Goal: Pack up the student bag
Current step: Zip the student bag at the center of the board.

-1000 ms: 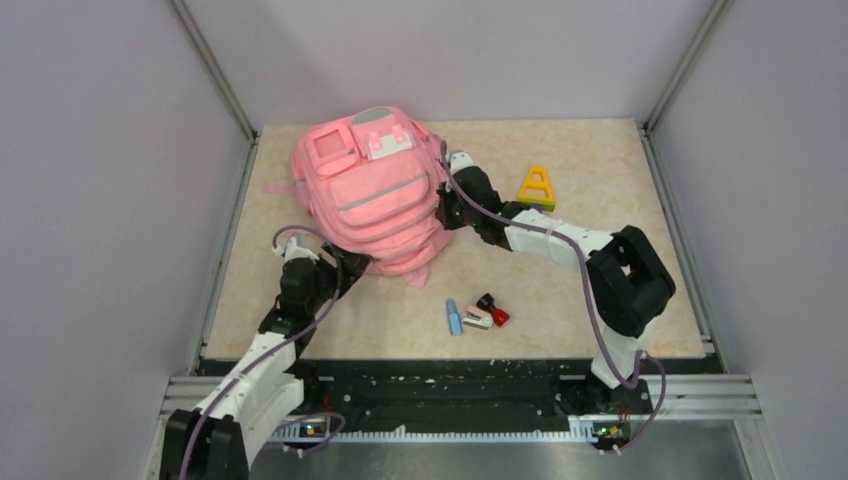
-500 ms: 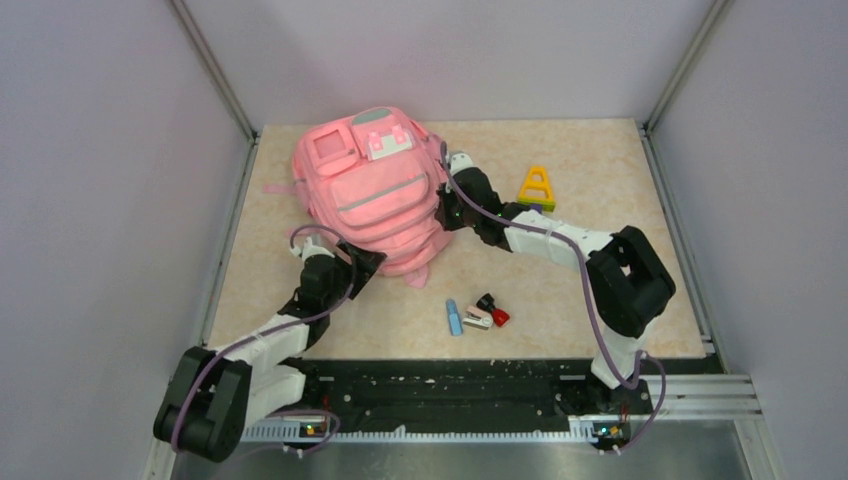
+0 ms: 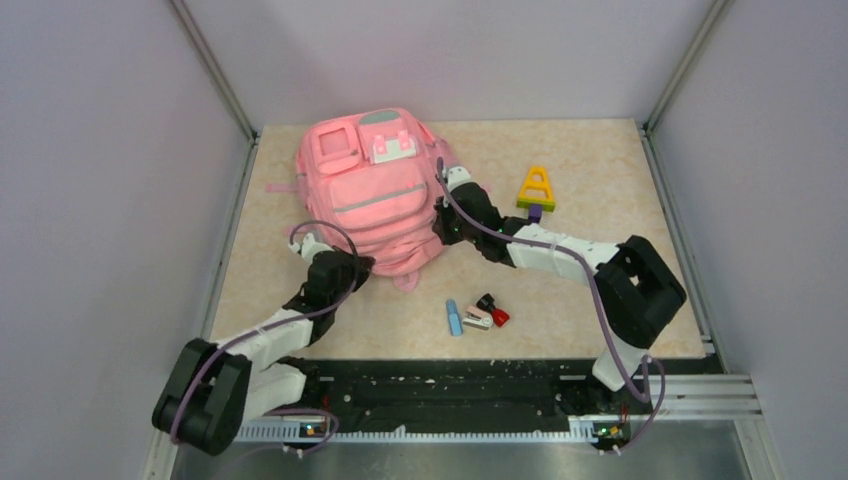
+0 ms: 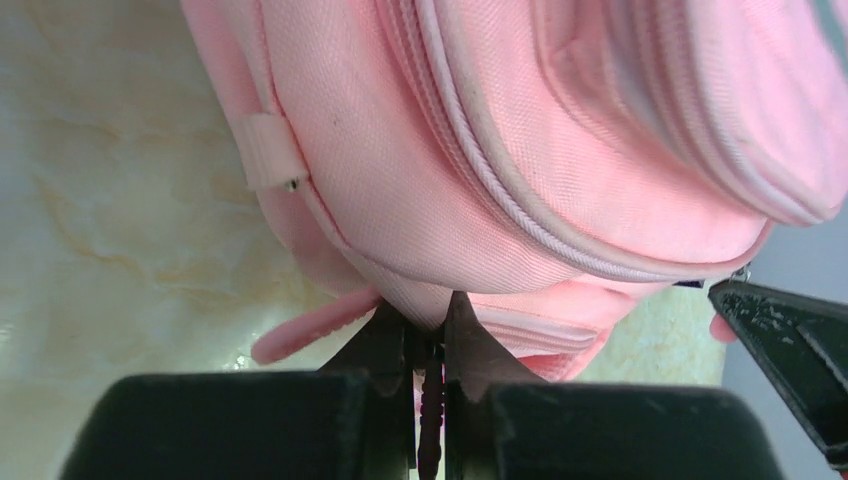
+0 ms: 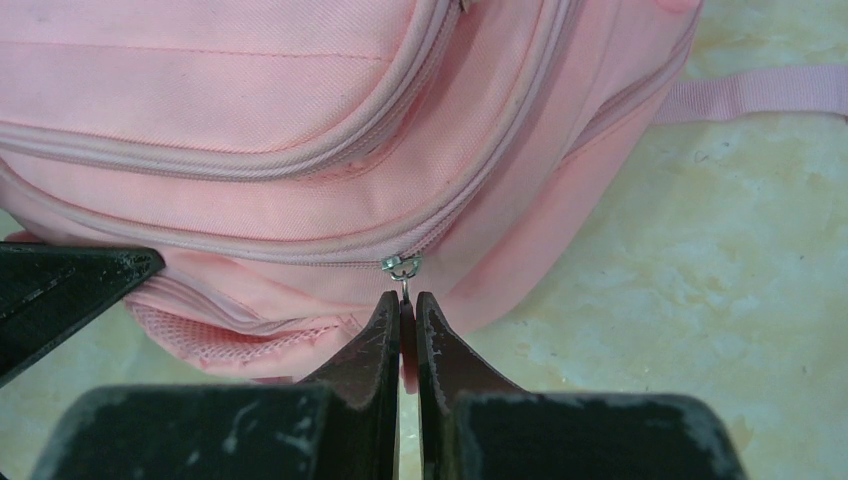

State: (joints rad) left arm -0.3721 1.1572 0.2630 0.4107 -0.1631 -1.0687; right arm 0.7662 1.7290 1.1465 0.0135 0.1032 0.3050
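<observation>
The student bag (image 3: pixel 372 195), a large pink backpack, lies front-up at the back left of the table. My left gripper (image 3: pixel 361 263) is at its near bottom edge, shut on a fold of the bag's pink fabric (image 4: pixel 430 300). My right gripper (image 3: pixel 439 222) is at the bag's right side, shut on the pink zipper pull (image 5: pixel 404 312) that hangs from a metal slider (image 5: pixel 400 265). The zip line (image 5: pixel 300 252) running away from the slider looks closed. In the left wrist view the bag (image 4: pixel 520 150) fills the upper frame.
A yellow triangular toy on a green base (image 3: pixel 536 188) stands to the right of the bag. Near the front middle lie a blue item (image 3: pixel 454 318), a pink-white item (image 3: pixel 476 320) and a red-black item (image 3: pixel 491 308). Walls enclose the table on three sides.
My left arm swung in to the bag's near edge and its jaws closed on the fabric. The bag shifted slightly, and the right arm moved a little with the pull.
</observation>
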